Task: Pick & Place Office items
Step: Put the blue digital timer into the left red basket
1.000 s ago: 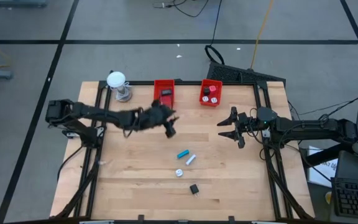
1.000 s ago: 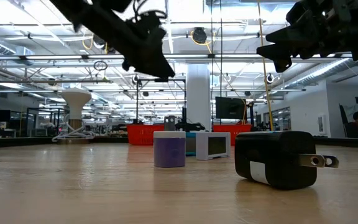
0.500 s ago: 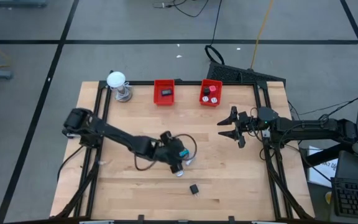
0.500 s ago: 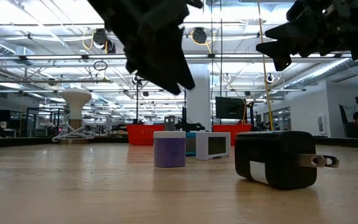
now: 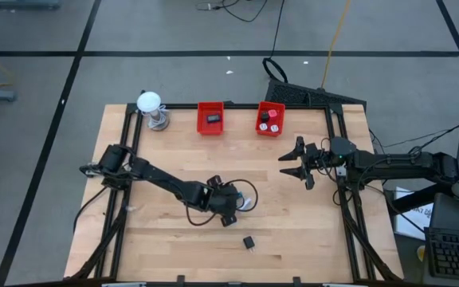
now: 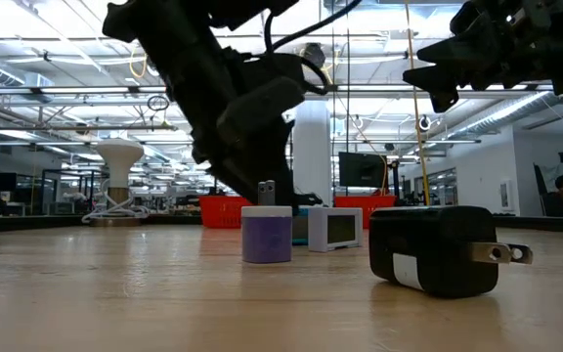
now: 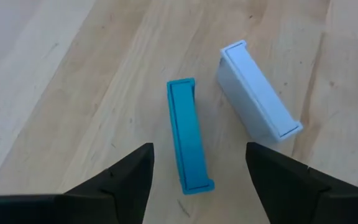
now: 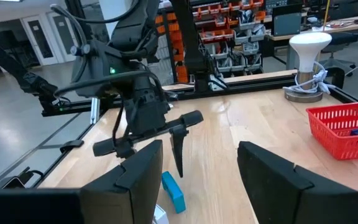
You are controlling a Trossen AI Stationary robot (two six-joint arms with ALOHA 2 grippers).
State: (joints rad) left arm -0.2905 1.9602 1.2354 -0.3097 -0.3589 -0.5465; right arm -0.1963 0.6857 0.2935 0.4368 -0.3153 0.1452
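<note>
My left gripper [image 7: 197, 190] is open and low over the table's middle [image 5: 229, 206]. Its fingers stand on either side of a cyan bar [image 7: 188, 137] that stands on its narrow edge on the wood, touching nothing. A pale blue bar [image 7: 258, 102] lies beside the cyan one; in the high view it shows at the gripper's right [image 5: 246, 205]. A white round piece [image 5: 229, 222] and a black cube [image 5: 249, 241] lie nearer the near edge. My right gripper [image 5: 297, 163] waits open, raised over the table's right part.
Two red bins [image 5: 210, 118] [image 5: 270, 118] stand at the far edge with small pieces inside. A white ball on a metal stand [image 5: 151, 108] is at the far left. In the low view a black plug cube [image 6: 433, 249] sits close to the near edge.
My left arm has swung from beside the left red bin toward the near edge, and has come down over the cyan and pale blue bars. The pieces on the table have stayed in place.
</note>
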